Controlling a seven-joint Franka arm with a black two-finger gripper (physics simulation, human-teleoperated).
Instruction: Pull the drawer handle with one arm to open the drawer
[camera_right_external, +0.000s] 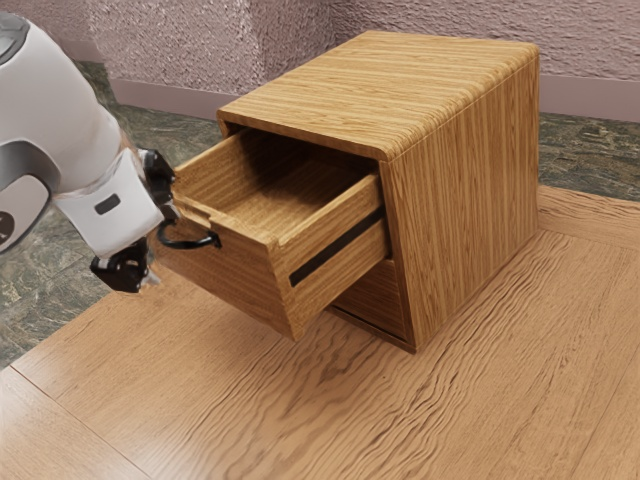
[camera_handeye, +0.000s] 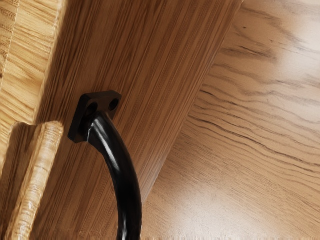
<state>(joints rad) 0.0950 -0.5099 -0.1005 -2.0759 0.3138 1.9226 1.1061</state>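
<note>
A wooden cabinet stands on the wooden table. Its upper drawer is pulled well out toward the exterior view's left, and its inside is empty. A black curved handle is mounted on the drawer front. My gripper is right at this handle, with the white hand pressed close to the drawer front. In the wrist view the handle arches from its square black mount on the drawer front down under my hand.
The cabinet has a second, lower drawer front that sits flush. The wooden tabletop stretches out in front of and beside the cabinet. Beyond the table edge at the exterior view's left is a dark stone floor.
</note>
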